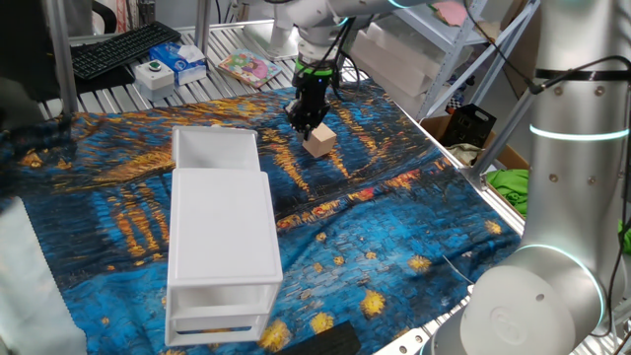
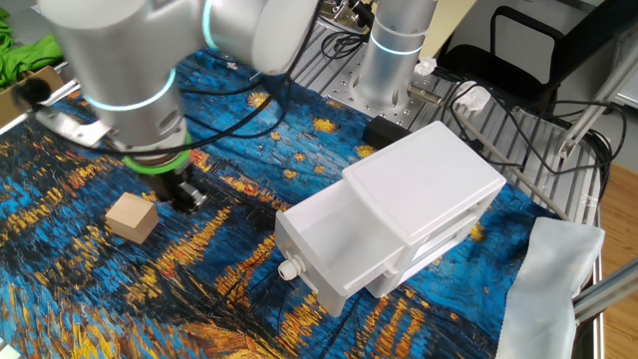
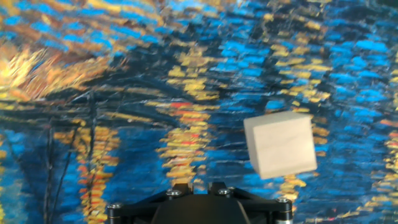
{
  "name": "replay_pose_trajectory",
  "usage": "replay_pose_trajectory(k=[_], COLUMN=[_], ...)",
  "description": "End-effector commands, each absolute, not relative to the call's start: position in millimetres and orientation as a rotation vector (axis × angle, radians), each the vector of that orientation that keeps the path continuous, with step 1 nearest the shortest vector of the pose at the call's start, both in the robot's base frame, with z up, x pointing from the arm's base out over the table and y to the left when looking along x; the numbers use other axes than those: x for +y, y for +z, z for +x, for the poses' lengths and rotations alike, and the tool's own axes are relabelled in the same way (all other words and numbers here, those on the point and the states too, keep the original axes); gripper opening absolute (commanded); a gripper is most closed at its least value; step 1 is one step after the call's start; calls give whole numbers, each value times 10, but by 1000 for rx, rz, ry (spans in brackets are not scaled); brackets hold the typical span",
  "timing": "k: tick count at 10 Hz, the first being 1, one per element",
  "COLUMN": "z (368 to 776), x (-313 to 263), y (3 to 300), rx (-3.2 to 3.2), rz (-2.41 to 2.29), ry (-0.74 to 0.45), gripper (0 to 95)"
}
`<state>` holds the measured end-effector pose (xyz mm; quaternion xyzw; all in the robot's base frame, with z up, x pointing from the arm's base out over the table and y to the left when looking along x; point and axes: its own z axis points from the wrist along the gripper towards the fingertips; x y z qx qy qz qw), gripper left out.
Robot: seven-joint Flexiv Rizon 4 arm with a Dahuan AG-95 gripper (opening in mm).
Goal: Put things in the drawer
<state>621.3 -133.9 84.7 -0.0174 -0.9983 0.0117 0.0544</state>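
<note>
Light-tan wooden cube (image 1: 318, 141) rests on the blue-and-yellow painted cloth (image 1: 394, 227) covering the table, just beside the tool (image 1: 307, 120) and free of it. The tool points down at the cloth; how far its fingers stand apart cannot be told, and nothing is seen held. The white 2-drawer cabinet (image 2: 429, 194) stands well apart from the cube, its top drawer (image 2: 334, 244) pulled out and showing a bare white interior.
</note>
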Motion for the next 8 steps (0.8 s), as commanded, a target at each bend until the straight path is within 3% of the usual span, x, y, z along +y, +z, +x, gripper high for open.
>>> replay_pose_trajectory(k=[1, 3, 4, 8], z=[6235, 6305, 6320, 6475], x=[-1376, -1450, -1470, -1625], y=[831, 783, 768, 750], rx=[-3042, -3048, -3049, -3043], rz=[-42, -42, -41, 82], ry=[75, 89, 94, 114], gripper=[760, 760, 950, 950])
